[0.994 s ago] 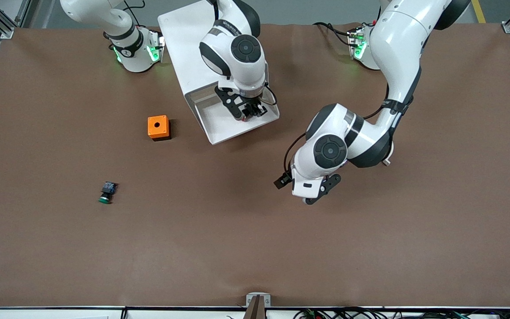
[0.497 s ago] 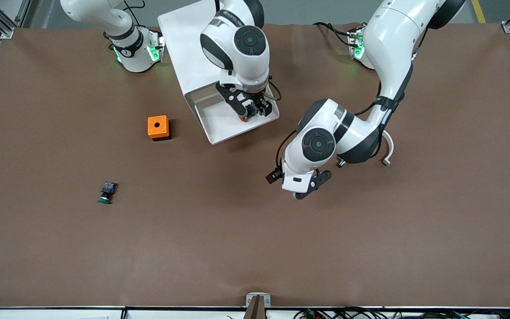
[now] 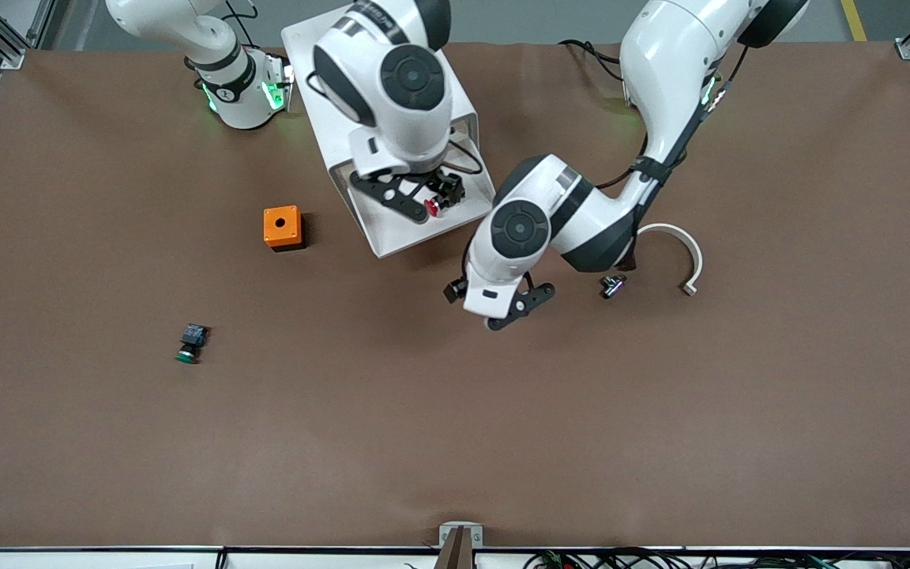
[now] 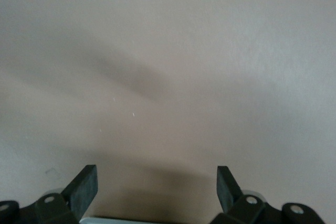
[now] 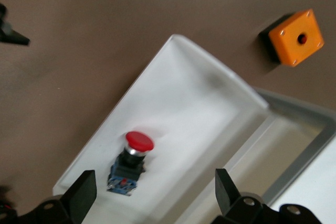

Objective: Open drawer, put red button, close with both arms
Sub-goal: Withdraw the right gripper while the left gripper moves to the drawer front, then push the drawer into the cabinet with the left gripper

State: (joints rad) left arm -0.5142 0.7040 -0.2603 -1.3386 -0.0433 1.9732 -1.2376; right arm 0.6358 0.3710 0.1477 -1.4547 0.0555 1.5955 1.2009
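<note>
The red button lies in the open drawer under the released right gripper, and the left gripper, also released, may push the drawer crooked.

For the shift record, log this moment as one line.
phase: placed, drawer not closed | red button: in open drawer | right gripper: jaws open over drawer | left gripper: jaws open over table

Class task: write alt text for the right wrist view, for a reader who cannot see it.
A red button lies in the open white drawer, between the right gripper's spread fingers. An orange box sits on the brown table beside it.
</note>
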